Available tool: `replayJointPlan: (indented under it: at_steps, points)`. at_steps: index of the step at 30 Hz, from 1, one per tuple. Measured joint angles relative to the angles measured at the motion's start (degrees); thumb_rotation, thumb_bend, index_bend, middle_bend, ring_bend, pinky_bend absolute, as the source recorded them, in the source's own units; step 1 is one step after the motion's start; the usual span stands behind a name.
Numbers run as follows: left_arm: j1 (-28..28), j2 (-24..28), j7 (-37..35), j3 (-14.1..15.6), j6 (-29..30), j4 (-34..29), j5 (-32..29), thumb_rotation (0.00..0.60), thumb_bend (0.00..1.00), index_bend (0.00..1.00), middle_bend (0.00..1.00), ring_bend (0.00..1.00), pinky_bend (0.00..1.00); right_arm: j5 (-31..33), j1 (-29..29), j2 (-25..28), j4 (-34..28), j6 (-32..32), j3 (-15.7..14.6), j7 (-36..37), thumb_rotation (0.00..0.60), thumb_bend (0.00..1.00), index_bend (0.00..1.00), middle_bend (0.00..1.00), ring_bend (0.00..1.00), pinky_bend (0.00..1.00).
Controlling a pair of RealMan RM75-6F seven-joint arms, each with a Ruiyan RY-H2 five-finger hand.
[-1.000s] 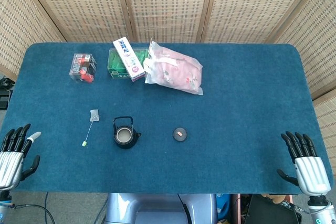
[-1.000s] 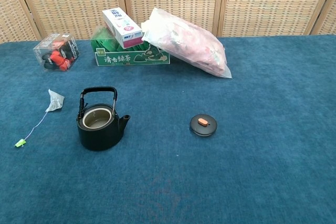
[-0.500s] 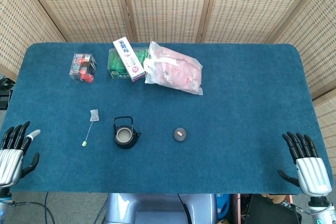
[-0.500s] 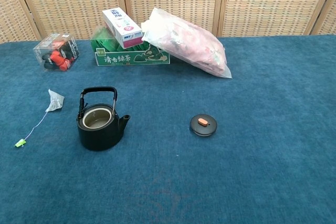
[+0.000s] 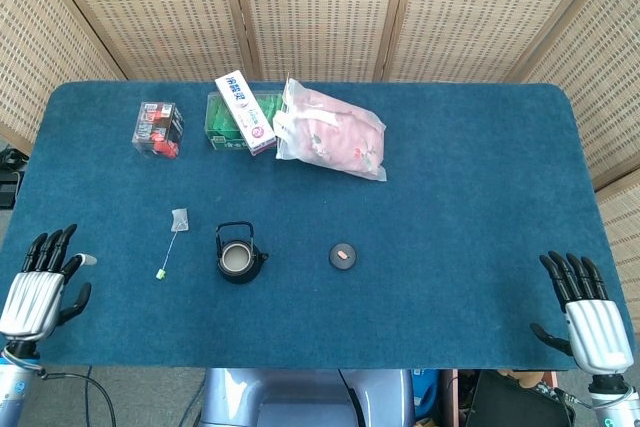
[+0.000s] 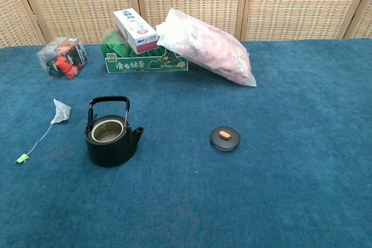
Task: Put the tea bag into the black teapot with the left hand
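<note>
On the blue-covered counter [image 5: 470, 197], left of centre: black teapot [image 6: 110, 137], upright, lid off, handle raised, spout toward the right in the chest view, interior pale; just left of it and apart from it, tea bag [image 6: 60, 111], pale pouch lying flat on the cloth, its thin string running down-left to a small green tag [image 6: 22, 158]; neither pouch nor tag touches the pot. Right of the teapot, well apart: teapot lid [image 6: 225, 137], round, black, with an orange knob, resting flat.

Along the far edge, near the woven screen [image 5: 320, 7]: clear box [image 6: 61, 57] with red and black contents, standing alone at the left; green tea carton [image 6: 142, 59], lying flat; white carton [image 6: 135, 30] with pink and blue print, tilted on top of the green one; pink bag in clear plastic [image 6: 206, 45], leaning against the right end of the cartons and sloping down to the cloth.

At the near left corner, head view only: left hand [image 5: 40, 289], fingers apart and extended, holding nothing, well apart from the tea bag; at the near right corner: right hand [image 5: 590, 315], fingers likewise spread and extended, holding nothing; both sit at the counter's near edge; neither shows in the chest view.
</note>
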Motion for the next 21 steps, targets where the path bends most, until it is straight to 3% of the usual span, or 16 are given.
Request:
replayJointPlan:
  at_steps: [21]
  points:
    - [-6.8,-5.1,1.67,-0.61,-10.86,2.86,-2.98,0.6,0.39,0.45,0.0,0.0,0.0,1.11,-0.67,0.42,0.04,-0.08,-0.01,0.17,0.6,0.1,0.03,0.15,0.0,0.0]
